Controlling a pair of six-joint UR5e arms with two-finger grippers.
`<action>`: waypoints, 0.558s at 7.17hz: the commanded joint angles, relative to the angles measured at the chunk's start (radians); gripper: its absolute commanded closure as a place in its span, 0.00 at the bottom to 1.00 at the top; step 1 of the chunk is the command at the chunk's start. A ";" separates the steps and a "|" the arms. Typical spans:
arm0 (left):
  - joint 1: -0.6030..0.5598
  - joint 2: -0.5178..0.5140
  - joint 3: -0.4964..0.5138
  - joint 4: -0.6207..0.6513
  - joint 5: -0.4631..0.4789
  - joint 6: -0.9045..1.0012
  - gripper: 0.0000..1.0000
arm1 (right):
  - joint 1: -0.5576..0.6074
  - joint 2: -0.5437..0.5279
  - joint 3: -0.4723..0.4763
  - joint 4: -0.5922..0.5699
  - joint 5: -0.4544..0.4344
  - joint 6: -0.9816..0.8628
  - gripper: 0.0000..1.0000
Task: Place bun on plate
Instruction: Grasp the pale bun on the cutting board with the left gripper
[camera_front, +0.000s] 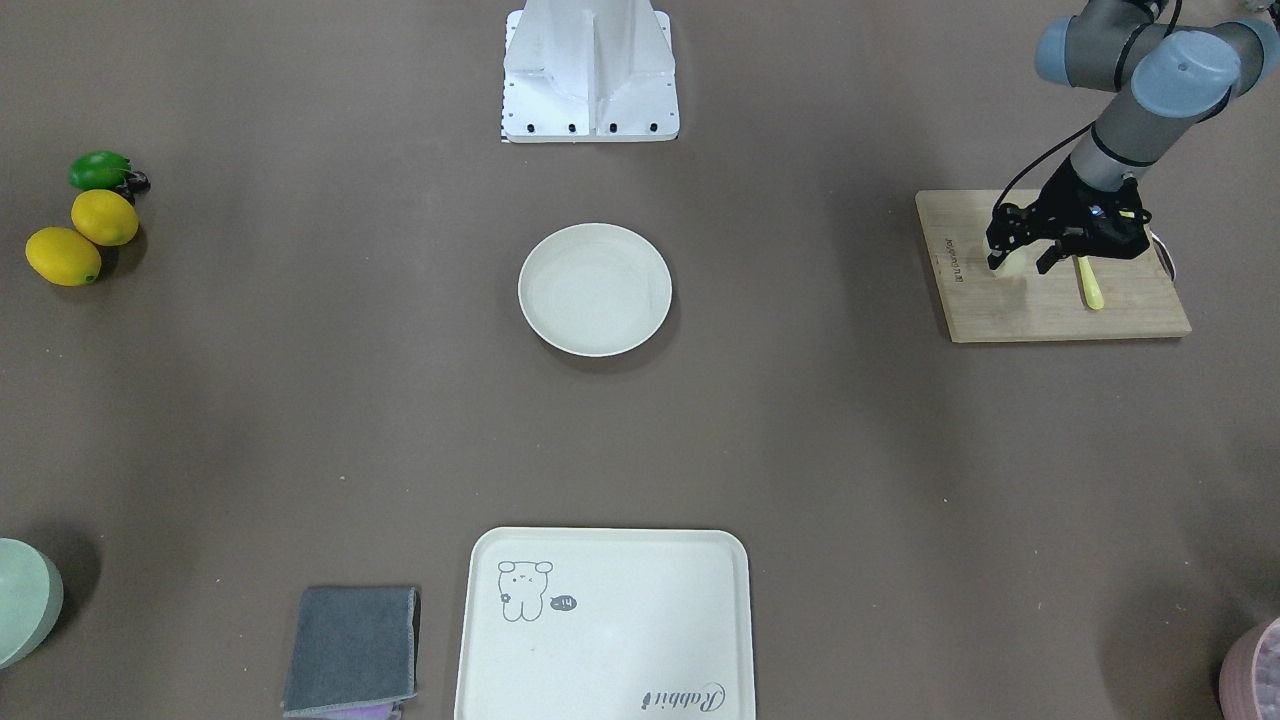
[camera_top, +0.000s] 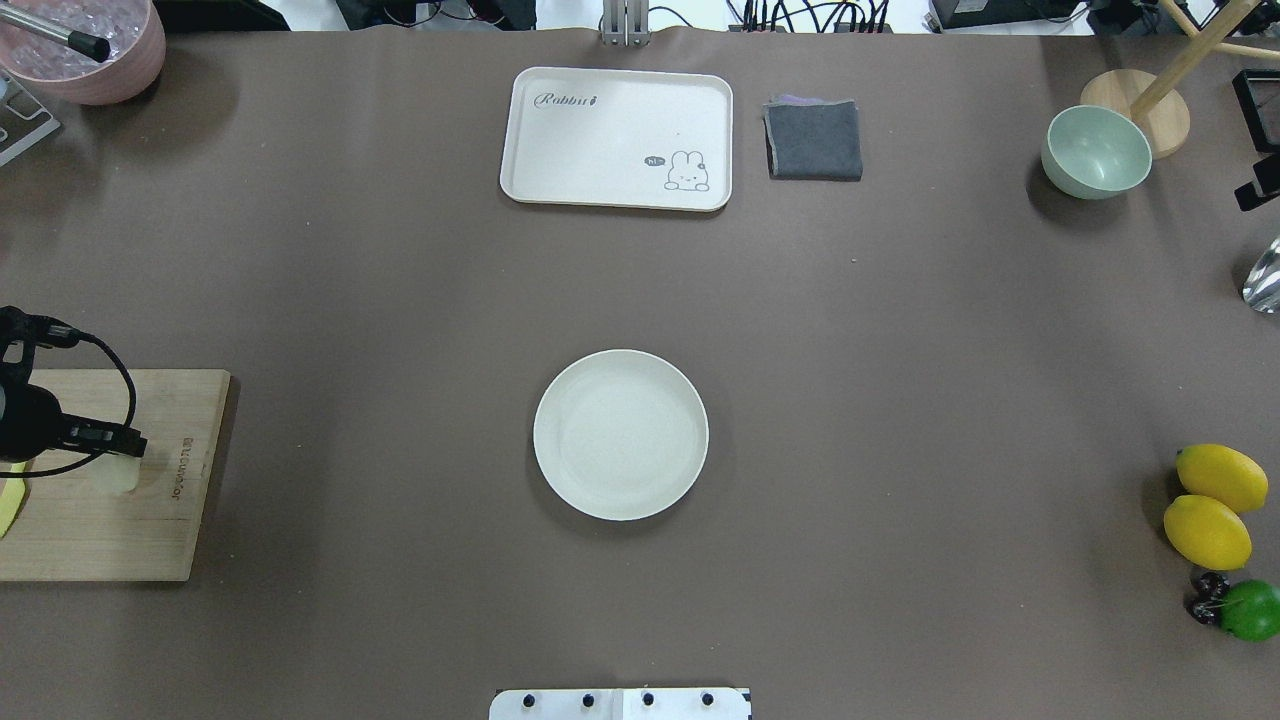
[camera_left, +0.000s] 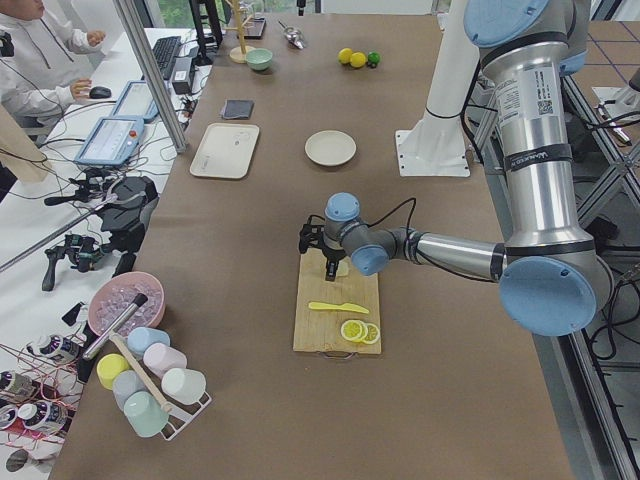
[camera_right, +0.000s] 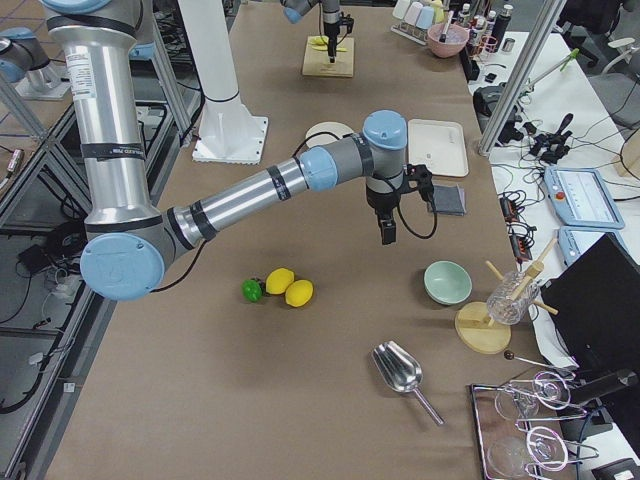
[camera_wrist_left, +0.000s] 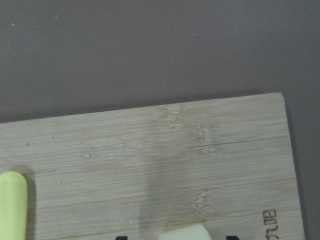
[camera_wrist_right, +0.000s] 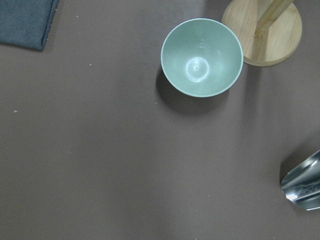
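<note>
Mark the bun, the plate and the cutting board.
bun (camera_wrist_left: 184, 234), left wrist view, on its pale top.
plate (camera_top: 620, 435), overhead view, on its bare middle.
cutting board (camera_top: 100, 540), overhead view, on bare wood near its lower edge.

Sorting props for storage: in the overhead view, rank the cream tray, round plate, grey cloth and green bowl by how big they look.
Largest: cream tray.
Next: plate.
Last: grey cloth and green bowl look about the same size, so I would not rank those two.
</note>
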 joint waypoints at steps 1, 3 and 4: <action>0.003 -0.007 -0.064 0.002 -0.006 -0.041 1.00 | 0.058 -0.060 -0.002 -0.002 0.000 -0.101 0.00; 0.004 -0.109 -0.110 0.010 -0.013 -0.201 1.00 | 0.104 -0.107 0.000 -0.002 0.000 -0.151 0.00; 0.048 -0.236 -0.096 0.026 -0.007 -0.334 1.00 | 0.128 -0.141 0.000 -0.002 -0.001 -0.186 0.00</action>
